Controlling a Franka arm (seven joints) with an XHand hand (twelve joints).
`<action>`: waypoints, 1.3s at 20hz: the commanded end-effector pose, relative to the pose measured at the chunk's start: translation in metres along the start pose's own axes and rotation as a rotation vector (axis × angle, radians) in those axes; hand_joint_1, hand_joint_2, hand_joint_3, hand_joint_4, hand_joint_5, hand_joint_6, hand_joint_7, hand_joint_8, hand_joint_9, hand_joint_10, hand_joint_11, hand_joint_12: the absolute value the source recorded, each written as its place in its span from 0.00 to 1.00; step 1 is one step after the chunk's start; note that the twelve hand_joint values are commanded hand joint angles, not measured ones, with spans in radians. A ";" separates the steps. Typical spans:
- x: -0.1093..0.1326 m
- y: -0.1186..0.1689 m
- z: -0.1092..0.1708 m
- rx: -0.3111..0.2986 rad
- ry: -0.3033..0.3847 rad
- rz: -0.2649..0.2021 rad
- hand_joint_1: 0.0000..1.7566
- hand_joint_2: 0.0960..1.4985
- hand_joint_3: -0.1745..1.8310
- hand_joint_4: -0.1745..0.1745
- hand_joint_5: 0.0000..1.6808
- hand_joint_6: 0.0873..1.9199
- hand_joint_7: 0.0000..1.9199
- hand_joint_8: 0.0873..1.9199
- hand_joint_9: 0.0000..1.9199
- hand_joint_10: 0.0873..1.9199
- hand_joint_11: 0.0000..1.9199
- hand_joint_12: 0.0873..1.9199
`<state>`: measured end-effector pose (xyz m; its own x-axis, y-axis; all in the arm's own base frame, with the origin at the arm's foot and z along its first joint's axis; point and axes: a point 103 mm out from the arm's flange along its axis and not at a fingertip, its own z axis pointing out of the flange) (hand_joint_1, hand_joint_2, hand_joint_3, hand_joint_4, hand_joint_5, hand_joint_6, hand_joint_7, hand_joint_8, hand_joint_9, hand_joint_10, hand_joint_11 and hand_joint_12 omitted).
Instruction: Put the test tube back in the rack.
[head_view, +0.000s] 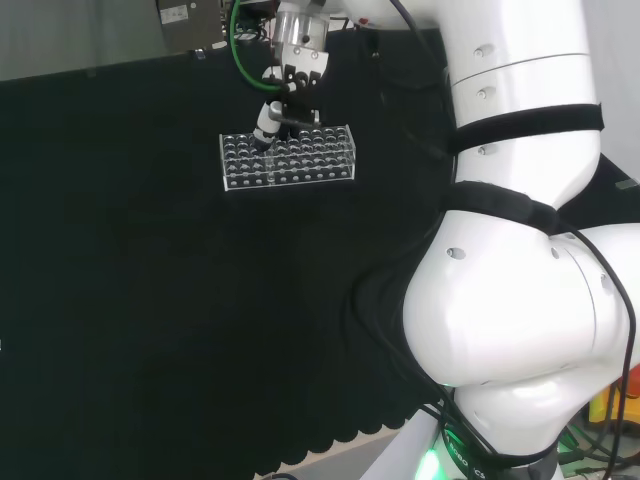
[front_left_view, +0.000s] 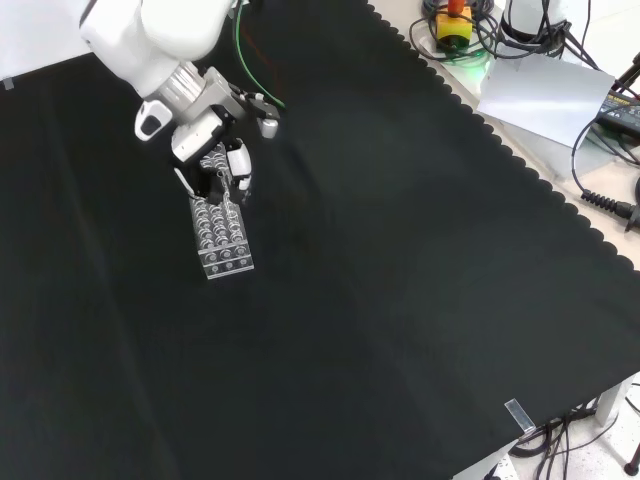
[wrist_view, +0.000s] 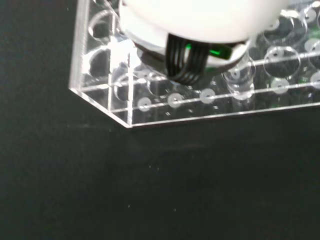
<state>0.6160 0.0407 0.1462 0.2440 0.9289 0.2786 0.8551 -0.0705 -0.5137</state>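
I see the hand (head_view: 291, 88) over the clear rack (head_view: 288, 158) on the black cloth (head_view: 150, 300), fingers down; can't tell what it's gripping.

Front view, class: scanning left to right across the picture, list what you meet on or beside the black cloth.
Clear rack with the hand above it → bare black cloth → scalloped cloth edge → grey sheet and cables on the bench at the right.
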 end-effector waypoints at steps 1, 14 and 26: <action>0.003 -0.002 0.012 -0.008 0.028 -0.023 0.82 0.33 0.46 0.00 0.80 0.24 0.74 0.28 0.71 0.21 0.63 0.49; 0.010 -0.029 -0.038 0.012 0.095 -0.110 0.64 0.29 0.47 0.46 0.29 0.35 0.29 0.46 0.33 0.43 0.24 0.76; 0.037 -0.102 -0.128 -0.122 0.017 -0.187 0.63 0.29 0.46 0.49 0.26 0.31 0.25 0.46 0.29 0.44 0.22 0.76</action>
<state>0.6131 0.0360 0.2590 0.1460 0.9097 0.3887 0.9146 0.0256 -0.4034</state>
